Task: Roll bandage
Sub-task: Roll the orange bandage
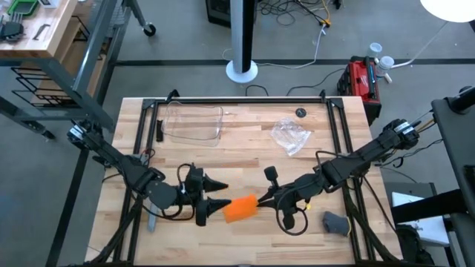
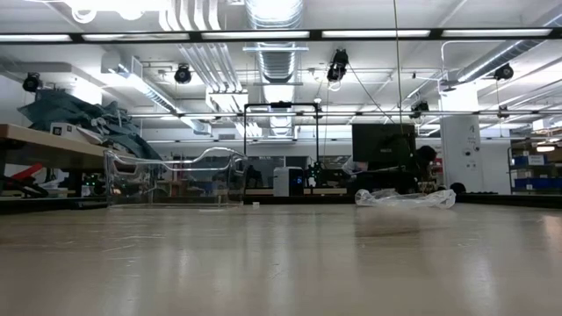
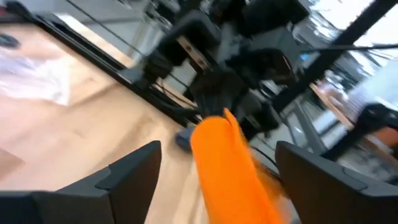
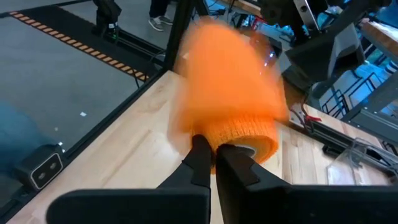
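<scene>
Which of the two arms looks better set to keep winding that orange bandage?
Probably the right. Its end effector is shut on the bandage roll's edge, so it can likely turn the roll. The left end effector stands open beside the bandage's other end, gripping nothing, better suited to steadying the loose fabric.

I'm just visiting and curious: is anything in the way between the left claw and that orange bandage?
Nothing visible. The left gripper is open, with the bandage right at its fingertips. The right gripper already pinches the bandage's other end. The plastic wrap and clear tray lie farther back on the table.
</scene>
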### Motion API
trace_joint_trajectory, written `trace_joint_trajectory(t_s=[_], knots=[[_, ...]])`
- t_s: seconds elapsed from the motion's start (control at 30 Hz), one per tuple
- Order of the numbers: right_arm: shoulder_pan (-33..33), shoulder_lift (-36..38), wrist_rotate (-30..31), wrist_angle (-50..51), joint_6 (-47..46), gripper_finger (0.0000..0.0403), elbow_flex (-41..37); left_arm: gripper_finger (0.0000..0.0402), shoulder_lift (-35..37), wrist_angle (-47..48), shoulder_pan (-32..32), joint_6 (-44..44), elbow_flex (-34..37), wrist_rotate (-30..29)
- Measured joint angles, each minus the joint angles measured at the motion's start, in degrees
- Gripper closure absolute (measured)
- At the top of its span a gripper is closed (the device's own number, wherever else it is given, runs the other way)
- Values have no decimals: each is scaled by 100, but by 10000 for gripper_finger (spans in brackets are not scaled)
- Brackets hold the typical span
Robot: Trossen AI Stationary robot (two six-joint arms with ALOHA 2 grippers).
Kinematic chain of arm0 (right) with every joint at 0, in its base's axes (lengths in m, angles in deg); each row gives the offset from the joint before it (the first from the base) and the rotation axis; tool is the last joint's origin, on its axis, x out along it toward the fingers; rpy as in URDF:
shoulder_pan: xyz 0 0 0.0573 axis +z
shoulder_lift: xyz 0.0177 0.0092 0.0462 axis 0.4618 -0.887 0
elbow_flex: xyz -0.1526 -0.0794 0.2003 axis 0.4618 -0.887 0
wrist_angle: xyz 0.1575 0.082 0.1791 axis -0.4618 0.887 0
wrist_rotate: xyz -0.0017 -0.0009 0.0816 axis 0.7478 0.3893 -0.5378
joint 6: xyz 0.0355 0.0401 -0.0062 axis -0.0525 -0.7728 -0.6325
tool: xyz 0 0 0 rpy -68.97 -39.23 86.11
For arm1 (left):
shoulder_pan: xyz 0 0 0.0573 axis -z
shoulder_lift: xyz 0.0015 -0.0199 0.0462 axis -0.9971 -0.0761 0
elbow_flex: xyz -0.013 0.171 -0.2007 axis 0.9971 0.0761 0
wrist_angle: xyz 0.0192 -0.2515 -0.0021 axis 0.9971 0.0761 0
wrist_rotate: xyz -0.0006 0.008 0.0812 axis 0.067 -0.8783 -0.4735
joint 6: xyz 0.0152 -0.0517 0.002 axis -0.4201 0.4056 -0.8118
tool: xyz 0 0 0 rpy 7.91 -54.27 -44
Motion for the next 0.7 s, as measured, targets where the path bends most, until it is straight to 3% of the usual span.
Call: trace_joint_trajectory(t_s=[0.27,0.43,0.57,0.7], knots=[[-15,0,40,51,-19,403,-2,80,106,-35,12,493,0,259],[-15,0,-34,48,-11,403,-2,100,320,371,18,487,0,-297],[-15,79,-815,35,-75,403,-6,119,474,790,22,322,0,-867],[-16,303,-1651,-219,-429,403,13,135,457,727,61,-373,0,-892]])
